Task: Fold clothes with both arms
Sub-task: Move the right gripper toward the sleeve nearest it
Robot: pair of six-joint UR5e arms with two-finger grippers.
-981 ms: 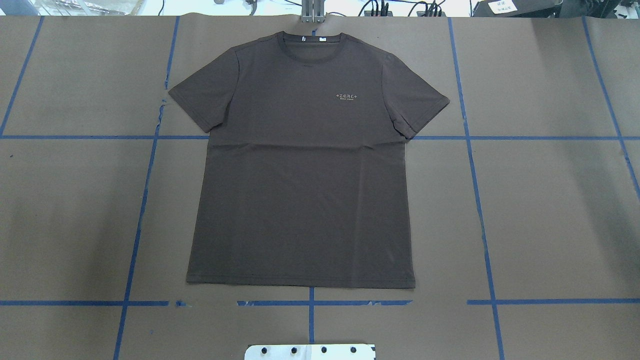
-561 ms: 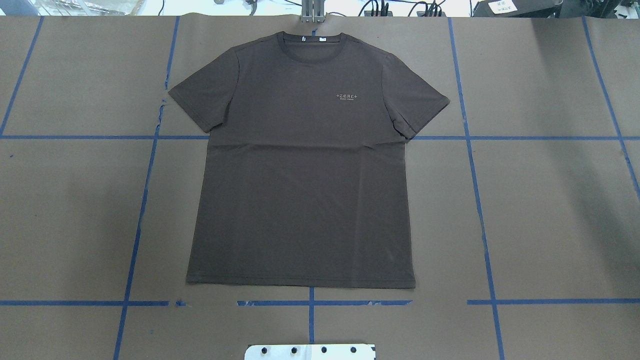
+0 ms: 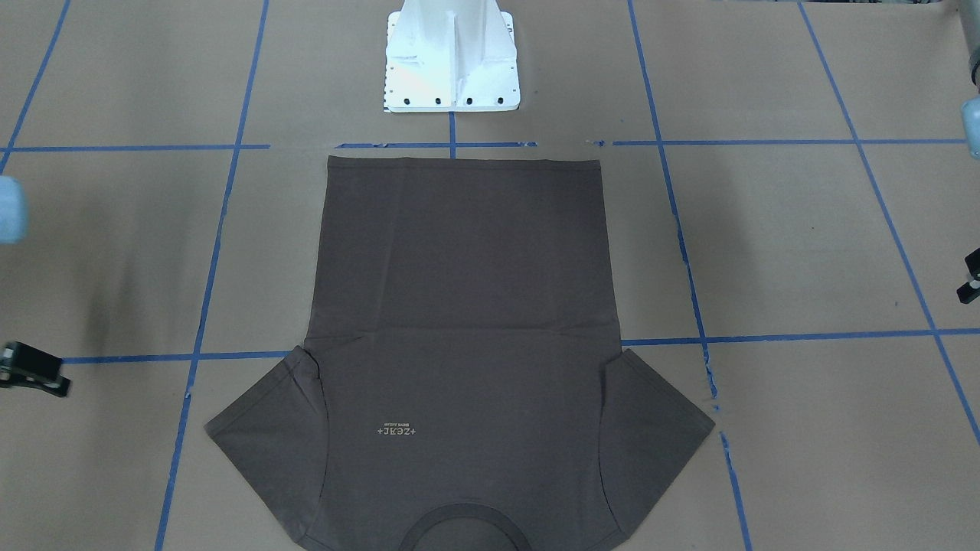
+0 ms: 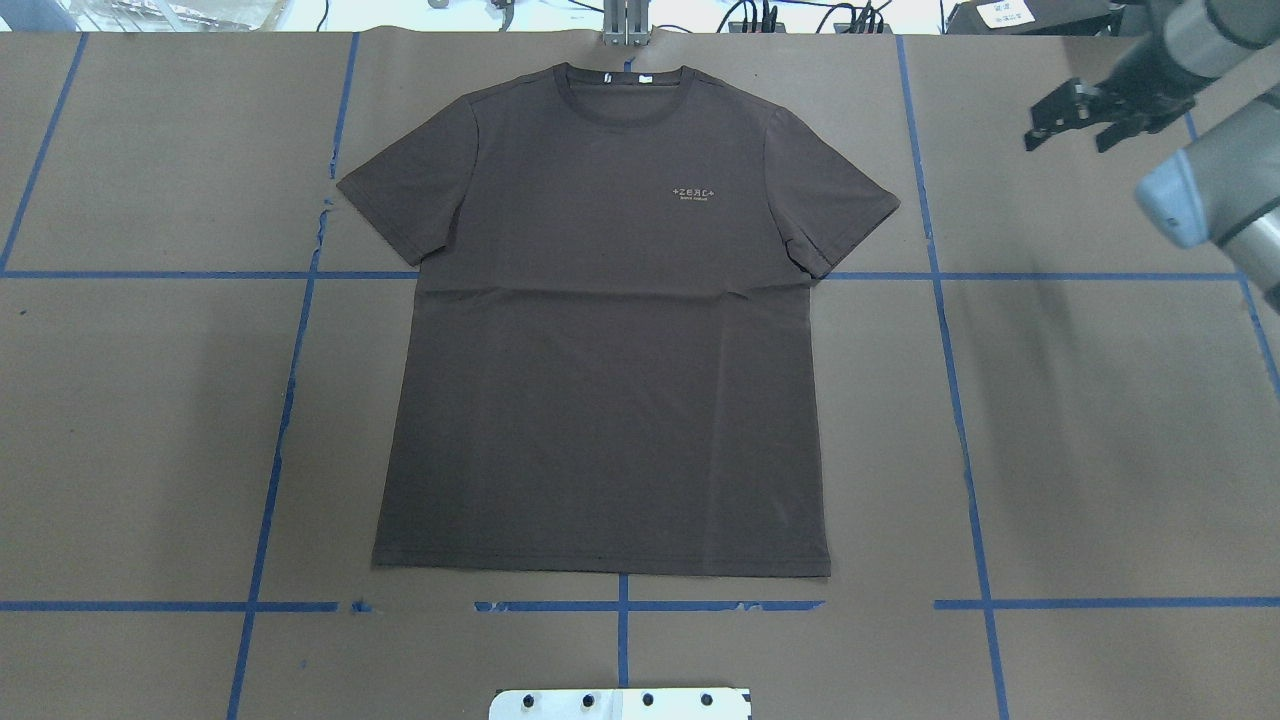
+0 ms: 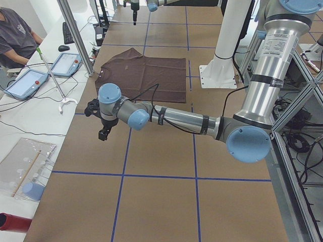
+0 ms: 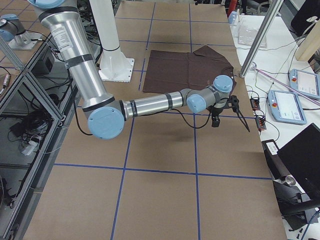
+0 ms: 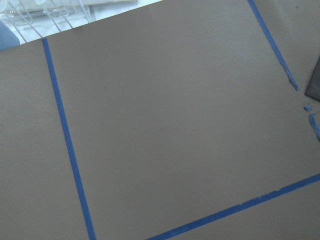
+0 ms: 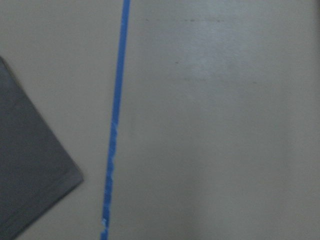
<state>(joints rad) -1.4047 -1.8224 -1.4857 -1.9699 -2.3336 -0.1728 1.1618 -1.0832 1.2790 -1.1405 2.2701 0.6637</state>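
We see the T-shirt (image 4: 600,380) lying flat on the table (image 4: 1100,420), the right gripper (image 4: 1066,142) with fingers spread well clear of its sleeve, but whether the left gripper (image 3: 971,280), clipped by the frame edge in the front view, is spread or closed we cannot tell.

Pale chest lettering (image 4: 697,192) on the dark T-shirt (image 4: 600,400) reads roughly "+ZERC+". A smaller line beneath is too small to read.

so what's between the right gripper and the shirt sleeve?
Between right gripper and sleeve: only bare table paper and one blue tape line, overhead view.
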